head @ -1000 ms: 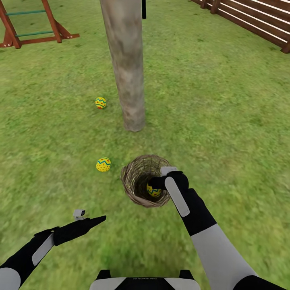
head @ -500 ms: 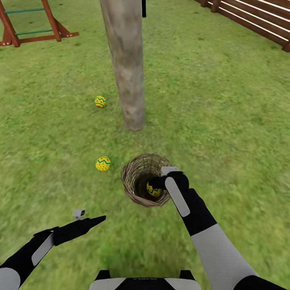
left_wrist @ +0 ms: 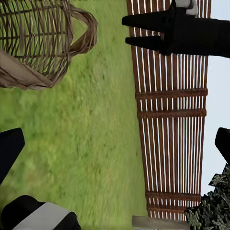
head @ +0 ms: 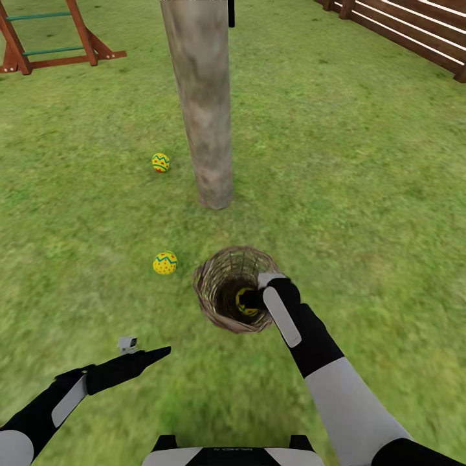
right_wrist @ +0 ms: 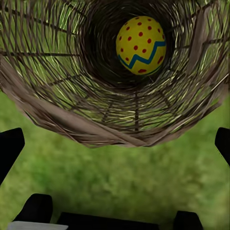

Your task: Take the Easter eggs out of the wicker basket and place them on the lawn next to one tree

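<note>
Head view: the right gripper (head: 254,299) dips into the wicker basket (head: 217,285), half hiding one Easter egg (head: 243,303) at the bottom; its jaws stand open. Two eggs (head: 164,263) (head: 160,162) lie on the lawn (head: 362,194) near the tree (head: 204,110). The left gripper (head: 158,353) hangs apart, jaws open.

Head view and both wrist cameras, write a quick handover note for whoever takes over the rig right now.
Right pincer: open, poised at the wicker basket rim, holding nothing.
Left pincer: low over the lawn, open, nothing between the fingers.
Eggs: one lies close beside the tree; a second lies on the grass between tree and basket, just beside the basket; the third is at the basket's bottom.
Done: two eggs out.
Left: lift the last egg out, set it by the trunk, and perhaps nudge the second egg closer.
</note>
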